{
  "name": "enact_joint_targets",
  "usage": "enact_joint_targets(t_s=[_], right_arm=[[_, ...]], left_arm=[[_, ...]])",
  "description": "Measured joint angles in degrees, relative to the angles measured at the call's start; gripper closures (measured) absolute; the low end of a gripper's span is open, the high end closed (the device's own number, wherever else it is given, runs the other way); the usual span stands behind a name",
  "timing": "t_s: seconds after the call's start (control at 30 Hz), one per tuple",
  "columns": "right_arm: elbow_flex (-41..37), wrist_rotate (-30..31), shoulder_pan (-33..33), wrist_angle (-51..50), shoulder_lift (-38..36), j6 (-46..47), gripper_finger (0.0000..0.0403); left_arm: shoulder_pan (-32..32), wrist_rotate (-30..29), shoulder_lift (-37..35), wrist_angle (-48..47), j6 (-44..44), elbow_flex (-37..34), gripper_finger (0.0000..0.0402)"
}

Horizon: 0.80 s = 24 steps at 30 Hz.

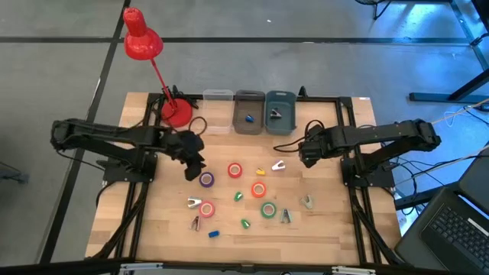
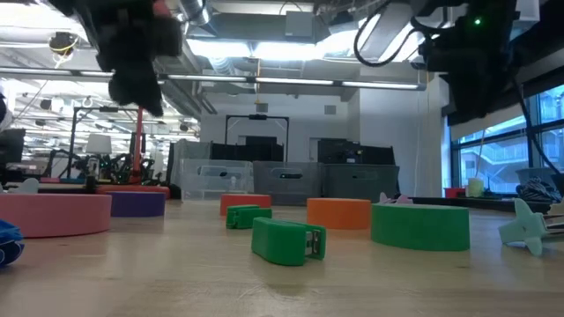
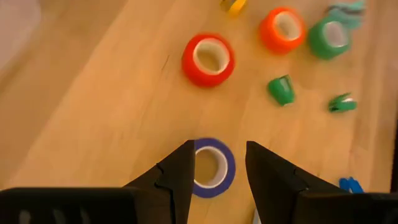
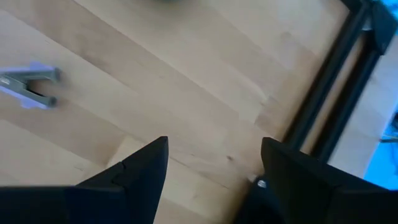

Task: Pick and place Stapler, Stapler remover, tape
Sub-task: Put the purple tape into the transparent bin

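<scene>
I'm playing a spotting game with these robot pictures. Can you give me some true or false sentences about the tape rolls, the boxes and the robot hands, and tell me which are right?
1. The left gripper hangs open above the purple tape roll. True.
2. The right gripper is holding a green tape roll. False: it is open and empty, above bare wood.
3. Three bins stand in a row at the table's far edge. True.
4. The red lamp stands beside the right arm. False: it stands at the far corner on the left arm's side.
5. The purple roll is already inside a bin. False: it lies on the table.
</scene>
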Motion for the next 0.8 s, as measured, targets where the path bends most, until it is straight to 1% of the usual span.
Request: enact_joint_targets(t_s=[0.07, 0.23, 0.43, 0.8], right_arm=[[0.01, 0.46, 0.00, 0.93, -0.01, -0.24, 0.0144], [0.01, 1.44, 0.00, 1.20, -0.01, -0.49, 0.0144], [0.01, 1.75, 0.00, 1.20, -0.01, -0.65, 0.0144], [0.01, 1.88, 0.00, 1.20, -0.01, -0.67, 0.0144]], left_arm=[[0.00, 0.13, 2.45, -0.24, -2.02, 0.00, 0.0268], [-0.12, 2.72, 7.68, -0.20, -2.29, 0.00, 0.0268], [-1.18, 1.74, 13.06, -0.19, 0.51, 0.00, 0.0271], [-1.31, 1.68, 21.96, 1.06, 0.71, 0.00, 0.0273]])
